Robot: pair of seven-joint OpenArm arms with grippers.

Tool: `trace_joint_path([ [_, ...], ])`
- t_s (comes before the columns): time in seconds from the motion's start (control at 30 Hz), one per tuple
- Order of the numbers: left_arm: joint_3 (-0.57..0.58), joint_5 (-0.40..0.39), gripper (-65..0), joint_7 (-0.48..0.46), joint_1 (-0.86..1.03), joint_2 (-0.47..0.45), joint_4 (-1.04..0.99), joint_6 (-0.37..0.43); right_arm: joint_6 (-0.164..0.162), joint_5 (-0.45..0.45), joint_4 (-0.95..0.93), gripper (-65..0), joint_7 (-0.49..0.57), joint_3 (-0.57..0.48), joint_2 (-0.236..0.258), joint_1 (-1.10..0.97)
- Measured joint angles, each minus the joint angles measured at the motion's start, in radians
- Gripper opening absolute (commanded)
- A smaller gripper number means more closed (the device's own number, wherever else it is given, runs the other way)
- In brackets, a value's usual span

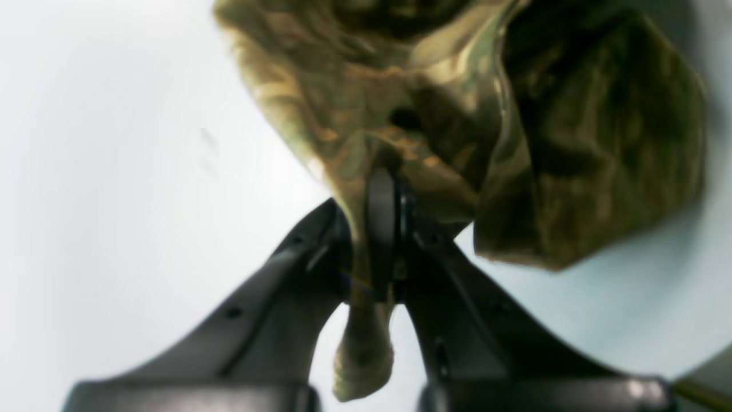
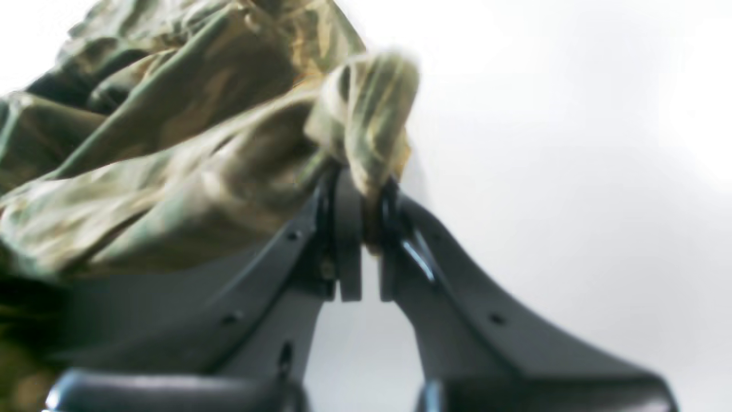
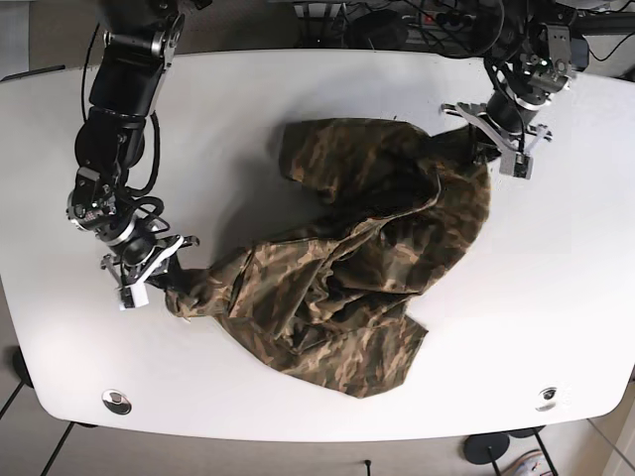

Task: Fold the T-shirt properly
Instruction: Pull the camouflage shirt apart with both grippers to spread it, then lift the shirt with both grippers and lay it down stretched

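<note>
A camouflage T-shirt (image 3: 347,268) lies crumpled across the middle of the white table (image 3: 298,109). My left gripper (image 3: 483,147), at the back right in the base view, is shut on a bunch of its cloth (image 1: 366,189); a tail of fabric hangs through between the fingers. My right gripper (image 3: 171,278), at the front left in the base view, is shut on another bunched edge of the shirt (image 2: 372,114). The shirt is stretched loosely between the two grippers, with heavy folds in between.
The white table runs well beyond the shirt on all sides. Two round metal fittings (image 3: 116,401) (image 3: 545,397) sit near its front edge. Cables and equipment (image 3: 417,25) lie behind the back edge. Both arms reach in from the back corners.
</note>
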Motion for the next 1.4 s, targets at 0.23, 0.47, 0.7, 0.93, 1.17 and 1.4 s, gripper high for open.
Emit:
trace_joint_path([
  [0.23, -0.072, 0.002, -65.0, 0.236, -0.299, -0.051, -0.007, 0.003, 0.0, 0.0, 0.002, -62.8, 0.007, -0.004, 0.049, 0.142],
  [0.47, -0.072, 0.004, -65.0, 0.424, -0.695, -0.09, -0.117, -0.153, -0.003, -0.004, -0.121, -62.8, -0.067, -0.003, 0.072, 0.368],
  [0.7, -0.062, 0.008, -65.0, 0.49, -1.111, -0.192, -0.33, -0.195, -0.001, -0.004, -0.231, -62.8, -0.083, -0.002, 0.123, 0.613],
  [0.93, -0.035, 0.002, -65.0, 0.487, -1.13, -0.234, -0.341, -0.202, -0.011, 0.004, -0.097, -62.8, -0.15, 0.011, 0.175, 0.536],
  [1.17, -0.05, -0.003, -65.0, 0.408, -0.81, -0.228, -0.342, -0.207, 0.0, 0.008, 0.151, -62.8, -0.164, 0.172, 0.075, 0.077],
  [1.4, -0.135, 0.002, -65.0, 0.314, -0.498, -0.227, -0.33, -0.208, 0.002, 0.007, 0.194, -62.8, -0.159, 0.341, -0.04, -0.269],
])
